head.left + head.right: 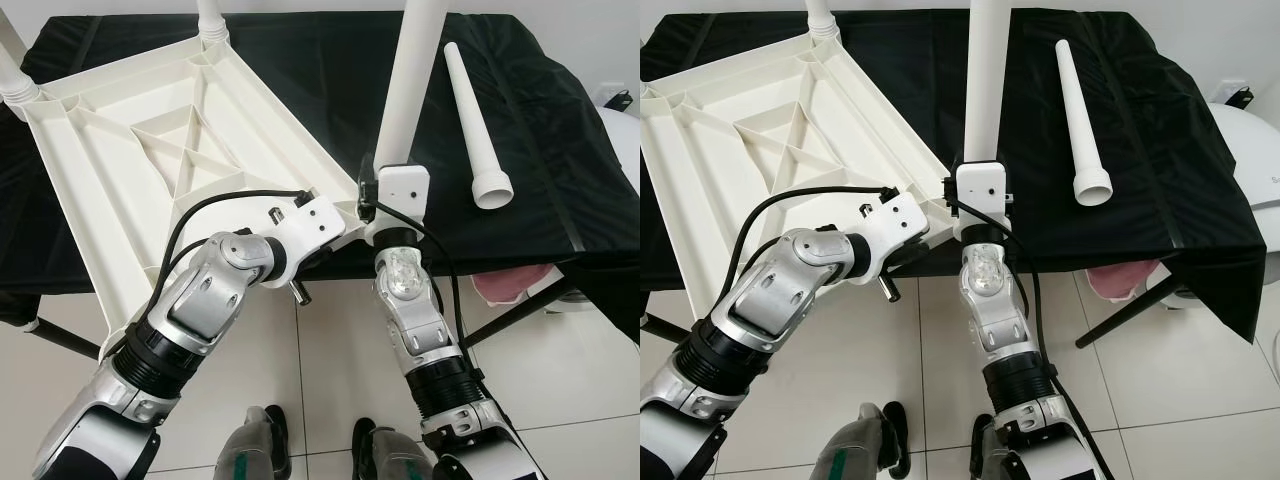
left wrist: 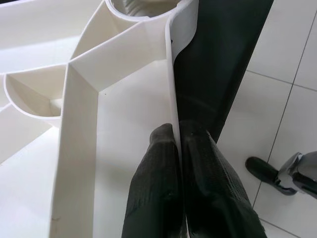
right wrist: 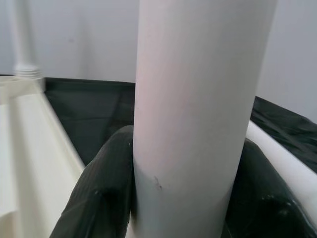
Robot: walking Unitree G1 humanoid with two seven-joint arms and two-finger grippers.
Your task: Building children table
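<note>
A white plastic tabletop (image 1: 150, 150) lies upside down on a black-covered table (image 1: 330, 70), ribs up, its near corner jutting over the table's front edge. Two legs stand in its far corners (image 1: 212, 18). My left gripper (image 2: 177, 144) is shut on the tabletop's near rim (image 2: 172, 99), one finger on each side of the thin wall. My right gripper (image 3: 183, 163) is shut on a white table leg (image 1: 408, 80), holding it upright at the tabletop's near right corner. Another loose leg (image 1: 472, 125) lies flat on the cloth to the right.
The black cloth hangs over the table's front and right edges. A pink object (image 1: 505, 285) sits under the table at the right, beside a slanted black table strut (image 1: 520, 315). A white rounded appliance (image 1: 1250, 150) stands at far right. My feet (image 1: 260, 435) rest on white tiles.
</note>
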